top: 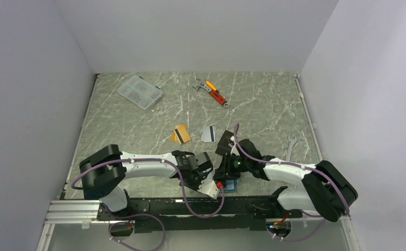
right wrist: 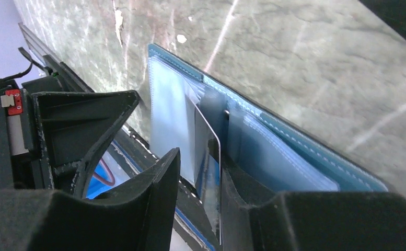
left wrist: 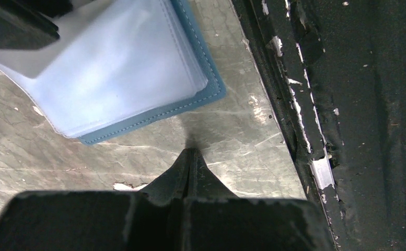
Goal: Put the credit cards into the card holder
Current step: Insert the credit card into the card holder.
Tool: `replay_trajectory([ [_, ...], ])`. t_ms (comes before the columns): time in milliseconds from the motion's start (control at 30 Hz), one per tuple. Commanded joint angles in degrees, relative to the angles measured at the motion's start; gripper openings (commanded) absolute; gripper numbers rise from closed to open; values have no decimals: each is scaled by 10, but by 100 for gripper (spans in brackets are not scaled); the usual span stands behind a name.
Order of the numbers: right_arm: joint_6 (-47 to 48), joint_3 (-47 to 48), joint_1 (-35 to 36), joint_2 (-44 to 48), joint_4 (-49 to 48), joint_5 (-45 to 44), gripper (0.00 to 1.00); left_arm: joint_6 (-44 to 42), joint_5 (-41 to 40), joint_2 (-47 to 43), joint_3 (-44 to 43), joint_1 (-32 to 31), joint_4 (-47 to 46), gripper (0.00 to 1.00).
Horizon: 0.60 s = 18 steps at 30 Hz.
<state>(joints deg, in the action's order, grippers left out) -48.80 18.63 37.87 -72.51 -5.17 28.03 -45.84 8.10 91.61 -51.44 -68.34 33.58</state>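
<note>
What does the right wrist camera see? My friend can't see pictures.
A thin credit card stands on edge between the fingers of the right end effector, at the clear pockets of the open teal card holder on a marbled table.

card holder (top: 232, 185) mostly hidden beneath the arms in the top view, card (right wrist: 208, 146) print blurred, partly behind fingers (right wrist: 159, 198)
</note>
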Motion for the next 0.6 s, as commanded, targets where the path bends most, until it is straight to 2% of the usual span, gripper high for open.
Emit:
replay_trajectory([
  [0, 23, -8, -13, 38, 77, -22, 35, -5, 41, 4, 12, -11, -13, 0],
  [100, 20, -22, -13, 27, 57, -27, 35, -10, 45, -10, 3, 8, -8, 0],
  [300, 22, -7, -13, -69, -30, -8, 33, -17, 66, -34, -50, 56, 14, 0],
  [567, 37, 46, -14, -123, -43, -9, 32, -25, 111, -30, -68, 114, -6, 0],
])
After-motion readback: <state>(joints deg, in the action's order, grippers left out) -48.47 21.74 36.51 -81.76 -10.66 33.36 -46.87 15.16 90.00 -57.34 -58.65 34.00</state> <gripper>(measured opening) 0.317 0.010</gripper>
